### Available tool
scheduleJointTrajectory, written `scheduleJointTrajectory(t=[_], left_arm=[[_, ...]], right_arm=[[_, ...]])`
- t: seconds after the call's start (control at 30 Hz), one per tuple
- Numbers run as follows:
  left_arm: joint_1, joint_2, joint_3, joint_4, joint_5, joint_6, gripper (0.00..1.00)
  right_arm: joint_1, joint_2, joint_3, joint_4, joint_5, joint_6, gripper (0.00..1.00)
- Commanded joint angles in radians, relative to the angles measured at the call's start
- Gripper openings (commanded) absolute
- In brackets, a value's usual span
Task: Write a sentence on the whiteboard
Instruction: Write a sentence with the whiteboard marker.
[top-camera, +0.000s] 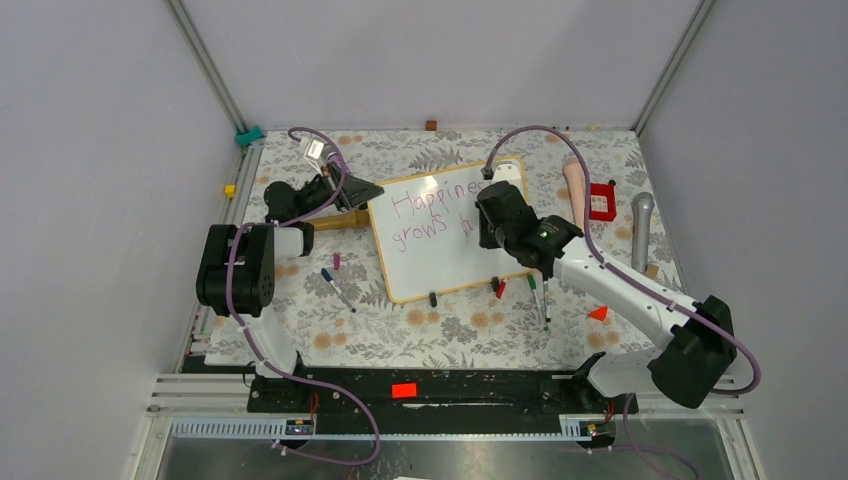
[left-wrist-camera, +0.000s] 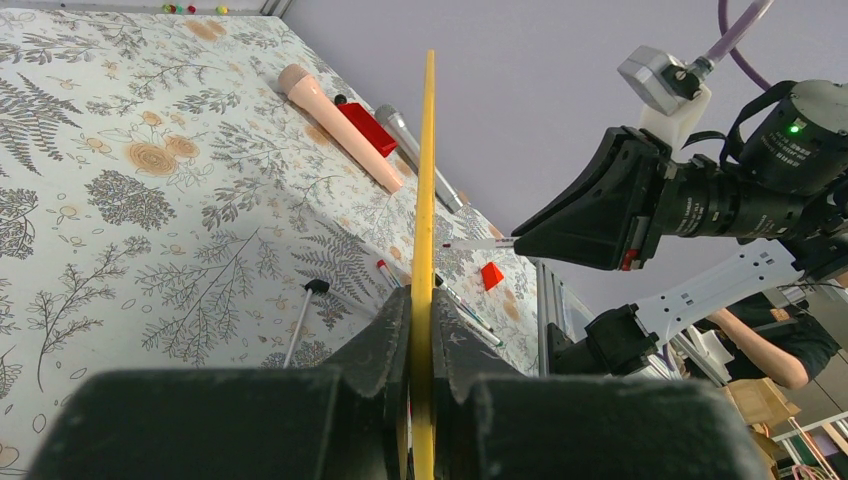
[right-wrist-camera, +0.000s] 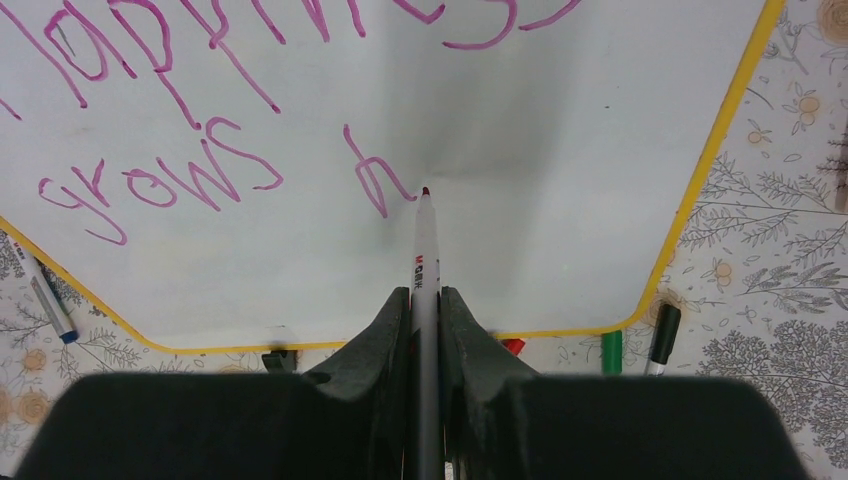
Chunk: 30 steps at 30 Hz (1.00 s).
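Plain pale-grey walls (top-camera: 90, 150) enclose table on three sides, aluminium corner posts (top-camera: 205, 62). Floral-print tablecloth (top-camera: 440, 325), grey leaves and orange blooms. Black base rail (top-camera: 440, 392) at near edge. Even, soft light.

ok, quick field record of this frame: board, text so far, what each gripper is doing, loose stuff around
whiteboard: tilted up on the floral table
sentence: pink, "Happiness grows h", unfinished
left gripper: shut on the whiteboard's yellow rim, steadying it
right gripper: shut on a marker, tip at the "h"
loose markers: several on the table below the board
far right: red box, microphone
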Motion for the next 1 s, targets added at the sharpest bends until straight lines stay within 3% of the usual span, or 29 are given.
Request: scheduleJointTrajectory(t=[0.0,0.63,0.97], left_arm=[[-0.013,-0.031,0.000,0.060,0.053,0.019,0.00],[-0.013,-0.030,-0.001,0.061,0.053,0.019,0.00],[-0.013,-0.030,-0.001,0.061,0.054,0.021,0.00]], right_arm=[[-0.017,-0.040,0.040,0.008,0.018,-0.029,0.00],[-0.027,0.062,0.079,0.032,-0.029,-0.025,0.00],[-0.041,0.065,0.082,-0.006,0.054,-0.023,0.00]])
